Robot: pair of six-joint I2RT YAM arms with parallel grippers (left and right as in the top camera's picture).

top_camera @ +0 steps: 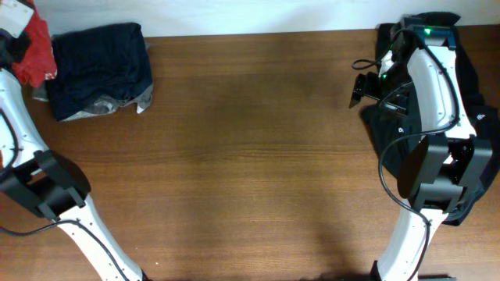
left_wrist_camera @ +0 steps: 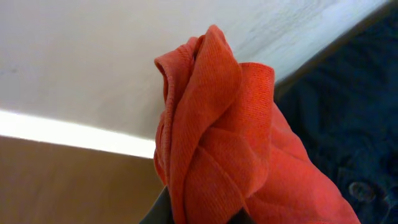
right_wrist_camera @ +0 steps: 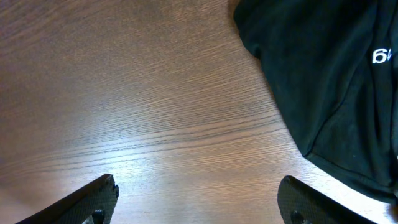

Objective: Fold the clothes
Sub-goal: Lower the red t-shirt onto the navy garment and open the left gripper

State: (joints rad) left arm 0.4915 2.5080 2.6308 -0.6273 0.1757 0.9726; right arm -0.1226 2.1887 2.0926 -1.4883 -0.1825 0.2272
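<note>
The clothes, a red-orange T-shirt (top_camera: 37, 48), hang bunched up at the table's far left corner, raised off the wood. My left gripper (top_camera: 14, 40) is shut on the T-shirt. In the left wrist view the crumpled red fabric (left_wrist_camera: 224, 143) fills the middle and hides most of the left gripper (left_wrist_camera: 205, 214); no lettering shows. My right gripper (top_camera: 361, 86) stands open at the far right of the table, over bare wood. In the right wrist view nothing lies between the fingers of that gripper (right_wrist_camera: 199, 190).
A dark navy folded pile (top_camera: 101, 70) lies at the back left, right next to the red shirt, and shows as dark cloth (left_wrist_camera: 348, 124) in the left wrist view. A black garment (top_camera: 469, 86) with white letters (right_wrist_camera: 323, 81) lies under the right arm.
</note>
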